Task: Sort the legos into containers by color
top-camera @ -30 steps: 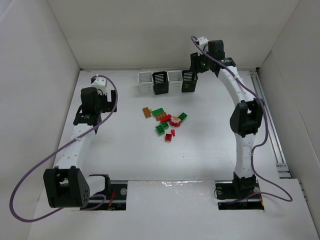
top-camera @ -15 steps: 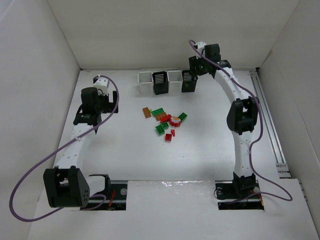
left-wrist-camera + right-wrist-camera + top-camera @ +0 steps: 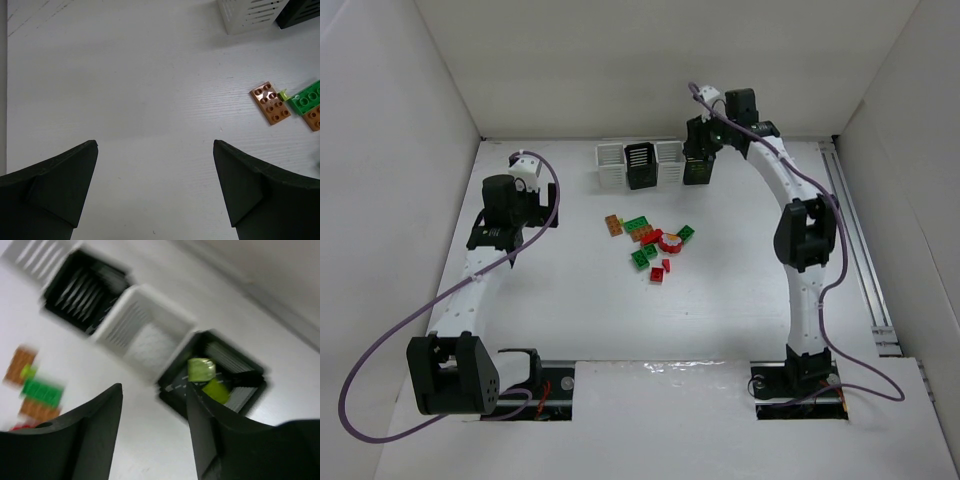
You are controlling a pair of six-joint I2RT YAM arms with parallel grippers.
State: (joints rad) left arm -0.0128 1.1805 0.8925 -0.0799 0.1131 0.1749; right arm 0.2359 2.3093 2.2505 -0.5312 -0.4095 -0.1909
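The legos lie loose mid-table: two orange bricks [image 3: 613, 225], green bricks [image 3: 640, 258] and red ones [image 3: 657, 273]. The left wrist view shows the orange bricks [image 3: 271, 102], a green one [image 3: 310, 100] and a tiny yellow-green piece [image 3: 283, 94]. Four containers stand in a row at the back: white [image 3: 611, 165], black [image 3: 640, 165], white [image 3: 669, 163], black [image 3: 698, 167]. My right gripper [image 3: 695, 140] [image 3: 154, 387] is half open at the rim of the far-right black bin [image 3: 172, 385], which holds two yellow-green bricks [image 3: 201, 370]. My left gripper [image 3: 508, 205] [image 3: 155, 145] is wide open over bare table, left of the pile.
The side and back walls enclose the table. A rail [image 3: 855, 250] runs along the right edge. The right wrist view is motion-blurred and also shows the neighbouring white bin [image 3: 150, 295] and the other black bin [image 3: 85, 290].
My right arm has swung left along the bin row, and its fingers have spread a little. The left arm and the pile have not moved.
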